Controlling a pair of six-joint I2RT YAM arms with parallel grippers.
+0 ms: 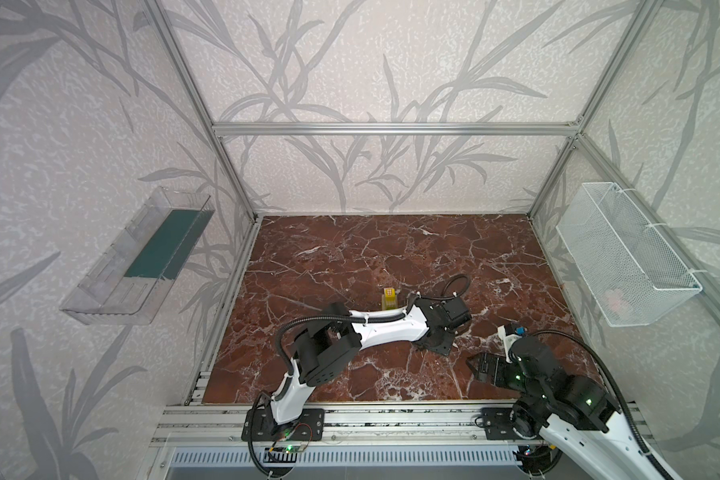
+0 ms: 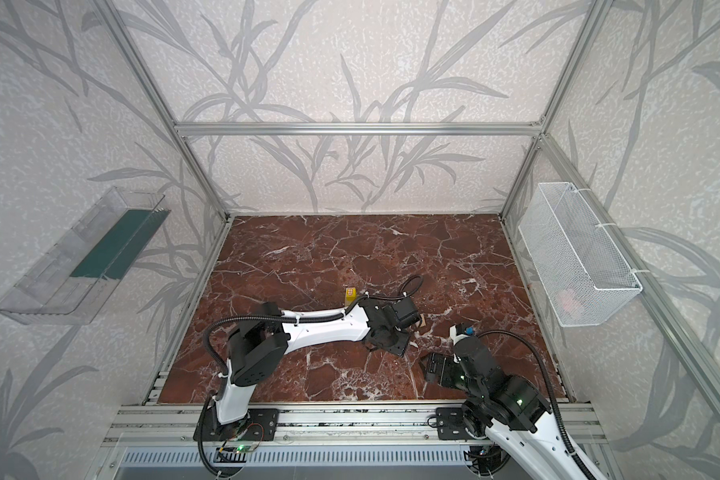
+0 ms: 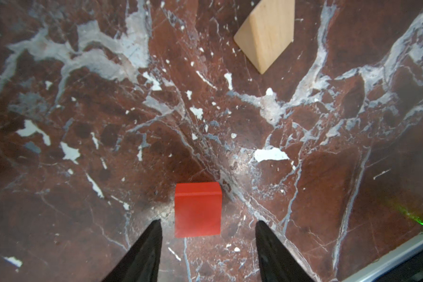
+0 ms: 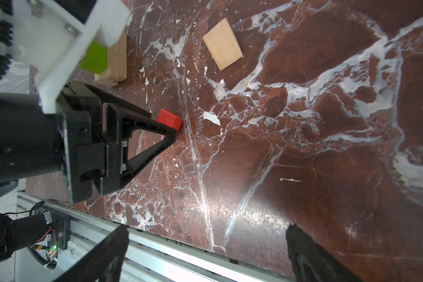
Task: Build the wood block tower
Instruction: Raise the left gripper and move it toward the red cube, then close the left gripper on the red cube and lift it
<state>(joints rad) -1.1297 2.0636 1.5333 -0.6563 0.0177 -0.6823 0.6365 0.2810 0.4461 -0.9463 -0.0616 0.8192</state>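
On the bench (image 3: 327, 195), the wood block tower (image 1: 389, 300) stands off to one side of the left fingers (image 3: 144, 254). A loose tan block (image 3: 266, 31) lies well ahead of them. They are spread and empty, flanking the red cube (image 3: 197, 212). The right fingers (image 4: 308, 254) gape wide, holding nothing. This looks like the pick-up step for the cube; next, advance and close squarely.

The block stack (image 1: 388, 301) is stood on the table (image 1: 350, 249) near its middle, just behind the left arm's forearm in both top views, with a bar (image 4: 94, 58) laid on its planks and a top cube (image 1: 388, 293) above. A loose cube (image 3: 197, 210) is set to the right of and before the stack, between the fingertips of the left gripper (image 3: 209, 221) with a gap on either side, and a flat block (image 4: 222, 44) is laid apart from both. The right gripper (image 1: 476, 368) is held further right, nearer the front edge; a tray (image 1: 138, 257) is hung on the left wall, a basket (image 1: 624, 257) on the right.
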